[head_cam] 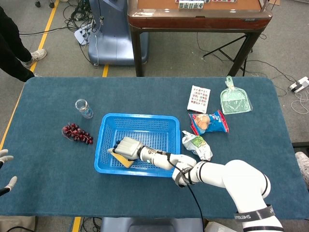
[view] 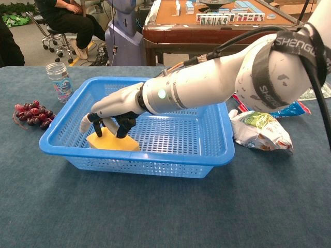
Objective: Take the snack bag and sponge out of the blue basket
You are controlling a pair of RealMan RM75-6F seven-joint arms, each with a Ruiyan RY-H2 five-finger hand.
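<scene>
The blue basket (head_cam: 103,145) (view: 155,168) stands mid-table with a yellow sponge (head_cam: 124,161) (view: 122,144) lying flat in its front left corner. My right hand (head_cam: 126,146) (view: 111,111) reaches down into the basket, and its spread, curled fingers rest on top of the sponge, thumb toward its right side. The sponge still lies on the basket floor. A green-and-white snack bag (head_cam: 197,145) (view: 258,129) lies on the table just right of the basket. My left hand (head_cam: 5,169) shows at the left edge of the head view, fingers apart and holding nothing.
A blue-and-red snack bag (head_cam: 210,123) (view: 269,101), a printed card (head_cam: 198,98) (view: 242,81) and a green dustpan (head_cam: 235,100) (view: 302,82) lie right of the basket. Grapes (head_cam: 76,133) (view: 32,113) and a glass jar (head_cam: 84,108) (view: 58,81) sit to its left.
</scene>
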